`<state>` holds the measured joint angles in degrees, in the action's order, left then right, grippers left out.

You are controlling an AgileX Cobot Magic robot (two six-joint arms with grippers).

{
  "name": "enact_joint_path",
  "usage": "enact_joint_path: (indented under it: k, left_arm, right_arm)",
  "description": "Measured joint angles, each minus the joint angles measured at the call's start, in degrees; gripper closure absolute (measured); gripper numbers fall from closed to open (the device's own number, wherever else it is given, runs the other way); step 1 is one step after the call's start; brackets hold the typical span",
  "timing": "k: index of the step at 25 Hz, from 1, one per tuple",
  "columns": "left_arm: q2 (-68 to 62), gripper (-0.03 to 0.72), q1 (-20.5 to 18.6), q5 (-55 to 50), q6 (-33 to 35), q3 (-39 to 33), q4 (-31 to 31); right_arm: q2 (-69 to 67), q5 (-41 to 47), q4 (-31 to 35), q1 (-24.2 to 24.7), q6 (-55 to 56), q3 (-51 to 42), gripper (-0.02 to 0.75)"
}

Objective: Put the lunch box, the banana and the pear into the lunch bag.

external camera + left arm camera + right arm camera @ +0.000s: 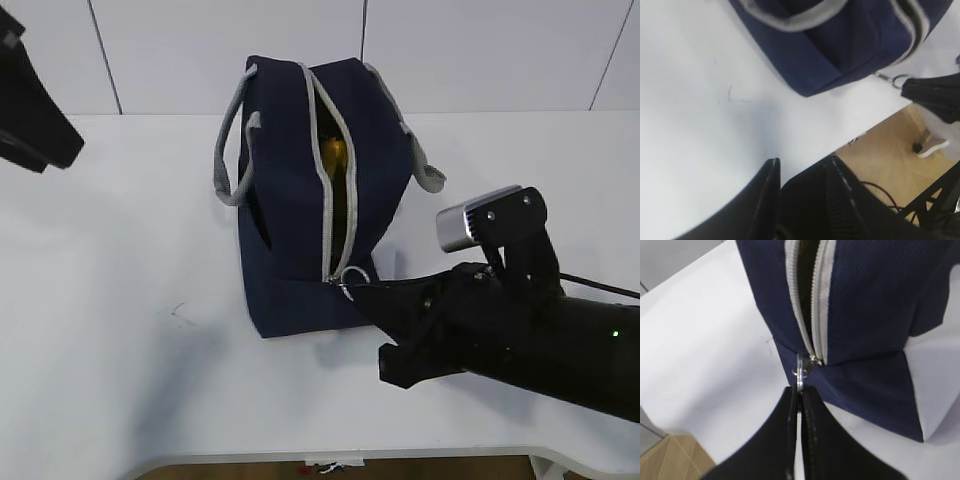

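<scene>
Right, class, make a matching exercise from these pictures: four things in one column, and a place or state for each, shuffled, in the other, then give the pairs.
Things:
1. lunch bag
2. ring pull
3. left pincer
4. handle

States:
A. pinched between shut black fingers
B. grey loop on the bag's left side
C. zipper open, something yellow inside
D. open, holding nothing, above the table's edge

Pairs: 1-C, 2-A, 3-D, 4-B. The right pincer is the one closed on the ring pull.
</scene>
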<state>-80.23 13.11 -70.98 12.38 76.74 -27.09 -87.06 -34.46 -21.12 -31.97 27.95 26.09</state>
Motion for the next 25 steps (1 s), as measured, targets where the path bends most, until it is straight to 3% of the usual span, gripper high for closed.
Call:
enact_joint_path:
  k: [9,13,25]
  left_arm:
    - [0.0,0.445,0.0,0.0,0.9,-3.7,1.3]
    - [0.0,0.445,0.0,0.0,2.3,-3.7,2.9]
    - [0.0,0.445,0.0,0.6,7.8,-3.7,3.9]
  right_arm:
    - [5.7,14.9,-10.3,0.0,9.0,8.1,0.724]
    - [6.1,20.6,-19.0,0.0,16.3,13.9,0.724]
    - [1.8,25.2,-42.1,0.0,41.9,31.9,0.724]
